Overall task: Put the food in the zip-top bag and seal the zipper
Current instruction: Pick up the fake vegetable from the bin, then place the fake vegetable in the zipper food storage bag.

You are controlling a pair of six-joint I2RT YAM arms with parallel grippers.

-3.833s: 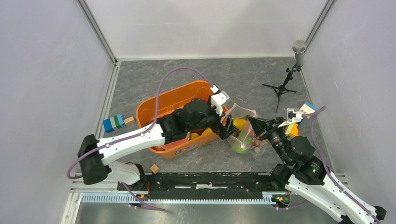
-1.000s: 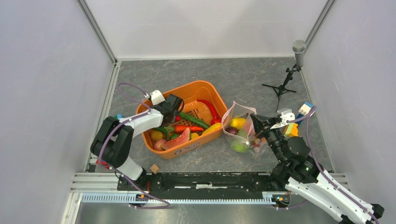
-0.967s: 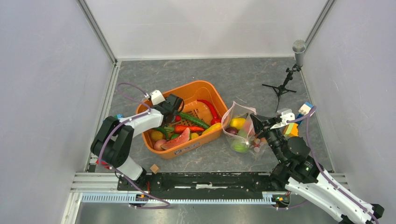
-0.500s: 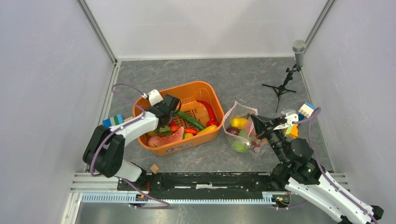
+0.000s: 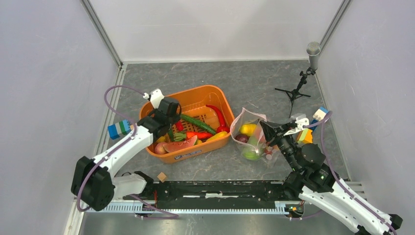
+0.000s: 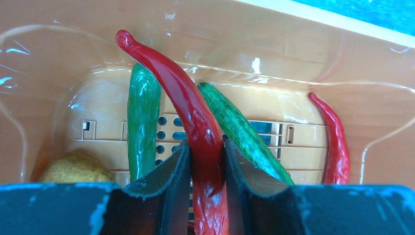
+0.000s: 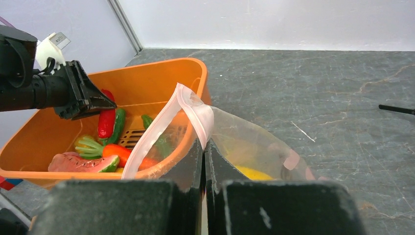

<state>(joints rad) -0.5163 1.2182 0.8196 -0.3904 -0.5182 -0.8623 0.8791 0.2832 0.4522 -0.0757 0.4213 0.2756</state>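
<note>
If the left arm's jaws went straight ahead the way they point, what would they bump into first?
Most likely the orange tub's inner wall, and the red chilli held in the left gripper would touch it before the jaws do. How far off the wall is, I cannot tell.

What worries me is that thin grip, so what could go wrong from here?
The left gripper pinches the long red chilli at one spot, so it may swivel or slip. The right gripper holds only one edge of the floppy zip-top bag, so the chilli could snag its mouth.

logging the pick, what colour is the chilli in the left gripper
Red chilli; clearest in the left wrist view.
</note>
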